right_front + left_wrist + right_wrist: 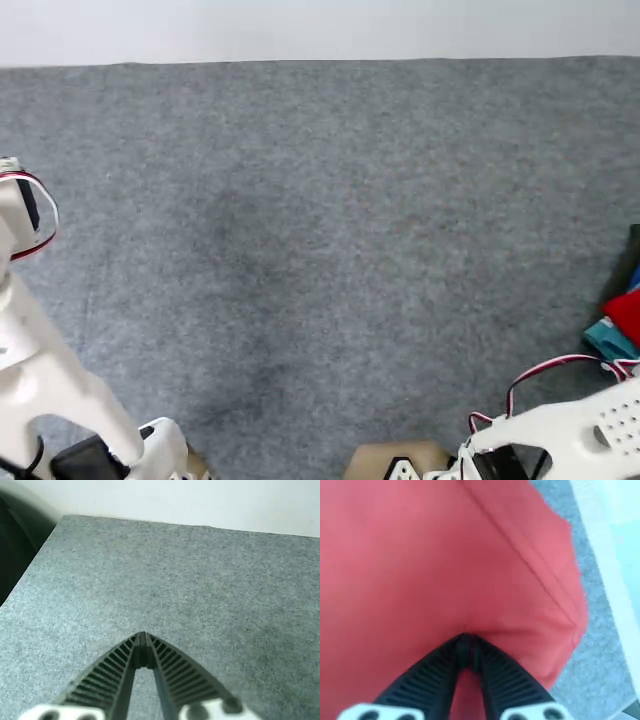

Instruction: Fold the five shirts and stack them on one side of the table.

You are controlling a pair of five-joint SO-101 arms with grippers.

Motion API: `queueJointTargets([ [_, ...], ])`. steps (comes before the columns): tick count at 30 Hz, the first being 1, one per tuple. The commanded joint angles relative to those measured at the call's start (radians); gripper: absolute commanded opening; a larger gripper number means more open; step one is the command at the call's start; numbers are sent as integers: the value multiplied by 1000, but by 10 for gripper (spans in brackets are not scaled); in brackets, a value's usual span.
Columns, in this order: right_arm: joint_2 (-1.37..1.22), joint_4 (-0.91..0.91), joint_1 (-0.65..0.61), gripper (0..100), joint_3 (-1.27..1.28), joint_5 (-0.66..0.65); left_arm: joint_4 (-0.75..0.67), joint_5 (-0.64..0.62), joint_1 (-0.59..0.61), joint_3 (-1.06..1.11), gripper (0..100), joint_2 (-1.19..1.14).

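A grey felt surface (330, 220) spans the high view, with a pale wall (300, 30) beyond its far edge. The shirts lie in a heap at the surface's right edge, partly cut off by the frame. A red shirt (627, 315) lies on a teal shirt (608, 340), and a sliver of blue cloth (633, 277) and a dark one (635, 240) show just behind them. How many shirts the heap holds cannot be told.

The left arm (40, 370) stands at the near left corner. The left gripper (145, 642) hangs over bare felt near the surface's left edge, its ribbed black fingers (112, 667) pressed together with nothing between them.

The right arm (580, 425) stretches from the near edge toward the heap. The right gripper (466, 642) is low over the red shirt, its fingers pressed together and their tips at the cloth. Whether any fabric is caught between them cannot be told. A fold line runs across the red cloth, and the shirt's edge lies on the felt near the surface's border.
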State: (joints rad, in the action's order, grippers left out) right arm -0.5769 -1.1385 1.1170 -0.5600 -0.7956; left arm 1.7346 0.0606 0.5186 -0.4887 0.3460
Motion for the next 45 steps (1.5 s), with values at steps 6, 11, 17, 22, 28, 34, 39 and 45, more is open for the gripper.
queueJointTargets([
  [6, 229, -240, 7, 9, -95, -14, 18, 6, 0, -2, 4, 15],
  [11, 303, -443, 8, 9, -95, -20, 18, 6, 0, -2, 4, 15],
  [17, 297, -503, 85, 10, -92, -49, 18, 6, 0, -2, 4, 15],
  [22, 150, -499, 171, 10, -92, -172, 18, 6, 0, -2, 4, 15],
  [28, 24, -440, 191, 9, -98, -184, 18, 6, 0, -1, 4, 14],
  [34, 137, -469, 176, 9, -157, -178, 18, 8, 0, -1, 4, 14],
  [39, 251, -455, 97, 9, -190, -176, 18, 32, 0, -1, 4, 14],
  [45, 191, -294, -10, 11, -186, -157, 18, 32, 0, -1, 4, 15],
])
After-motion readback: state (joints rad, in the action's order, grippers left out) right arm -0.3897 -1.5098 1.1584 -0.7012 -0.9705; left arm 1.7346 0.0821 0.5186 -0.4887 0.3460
